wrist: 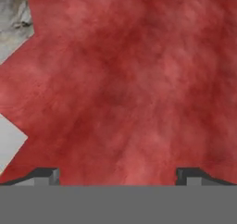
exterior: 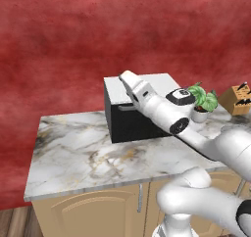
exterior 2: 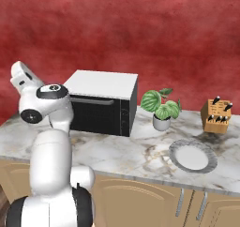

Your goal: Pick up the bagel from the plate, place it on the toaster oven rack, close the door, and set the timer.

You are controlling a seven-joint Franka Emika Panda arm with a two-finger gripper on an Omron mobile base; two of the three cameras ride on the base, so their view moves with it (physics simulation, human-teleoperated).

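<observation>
The toaster oven (exterior 2: 104, 104) door (exterior 2: 96, 114) was seen shut, the plate (exterior 2: 192, 156) bare, the gripper (wrist: 118, 176) wide and empty, so the timer was likely next.

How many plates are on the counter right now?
1: the plate lies near the counter's front edge, right of the toaster oven and in front of the potted plant and knife block. More could be hidden behind the arm.

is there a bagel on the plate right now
No, in the right base view the plate lies bare on the counter, right of the toaster oven.
</observation>
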